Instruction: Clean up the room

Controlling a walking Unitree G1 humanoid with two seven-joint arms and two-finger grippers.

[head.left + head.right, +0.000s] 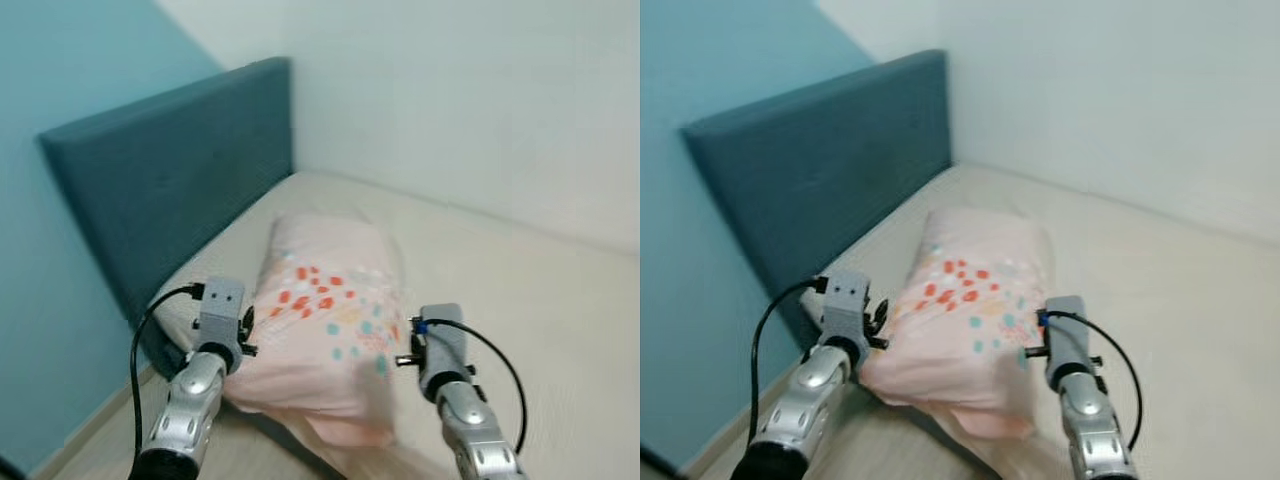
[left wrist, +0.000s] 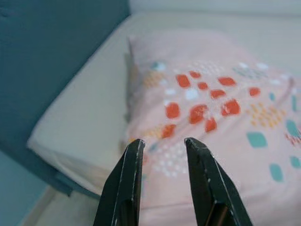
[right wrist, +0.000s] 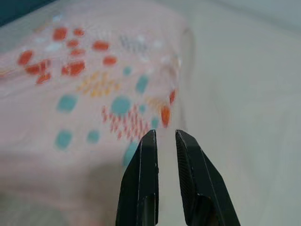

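A pink pillow [image 1: 330, 310] with red, teal and yellow dots lies lengthwise on the beige bed [image 1: 530, 290]. Its far end is near the headboard and its near end hangs over the bed's edge. My left gripper [image 2: 164, 141] is at the pillow's near left corner, open, with the dotted fabric showing through the gap. My right gripper [image 3: 164, 133] is by the pillow's near right edge. Its fingers stand a narrow gap apart, with nothing seen between them. In the eye views both wrists flank the pillow's near end and hide the fingers.
A dark teal padded headboard [image 1: 170, 180] stands along the bed's left side against a light blue wall [image 1: 60, 100]. A white wall [image 1: 470, 100] closes the back. A strip of pale floor [image 1: 90, 445] shows at lower left. Bare mattress lies right of the pillow.
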